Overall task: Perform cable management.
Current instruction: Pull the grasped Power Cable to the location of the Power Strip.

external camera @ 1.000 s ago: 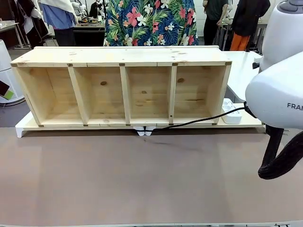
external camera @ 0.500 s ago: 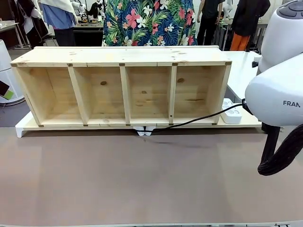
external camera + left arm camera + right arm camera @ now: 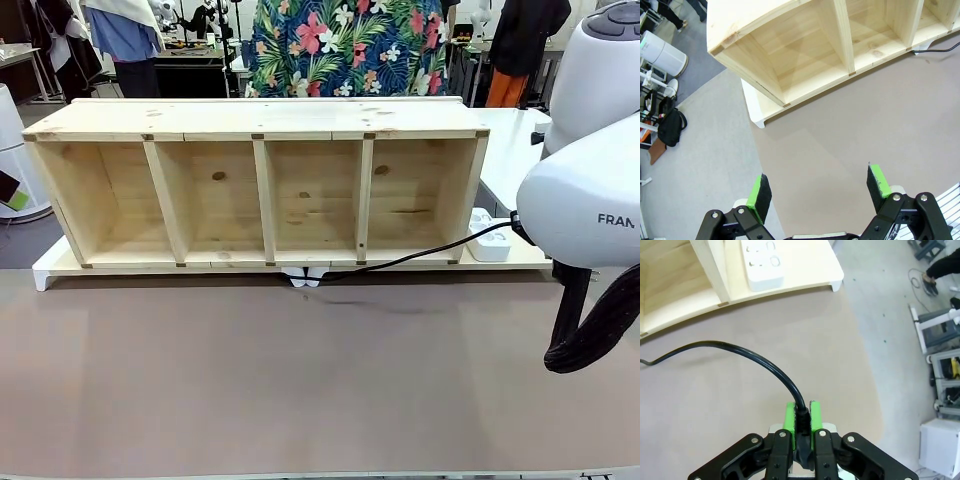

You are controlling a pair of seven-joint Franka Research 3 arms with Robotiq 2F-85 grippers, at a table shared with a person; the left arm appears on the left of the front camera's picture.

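Note:
The thin black cable (image 3: 420, 257) runs from under the wooden shelf's front edge across to my right arm. In the right wrist view my right gripper (image 3: 801, 412) is shut on the cable (image 3: 740, 351) at its thicker plug end, and the cord arcs away to the left above the brown table. My left gripper (image 3: 818, 186) hangs open over bare table, nothing between its green pads (image 3: 759, 192), well short of the shelf. A short stretch of the cable (image 3: 939, 50) shows by the shelf's front edge.
A long wooden shelf (image 3: 265, 120) with several open compartments stands on a white board (image 3: 45, 272) across the far table. A white power strip (image 3: 488, 238) lies by its right end. Small white clips (image 3: 305, 278) sit under the shelf's middle. People stand behind.
The person in the flowered shirt behind the shelf has stepped to the right. My right arm has edged slightly left with the cable still in its grip.

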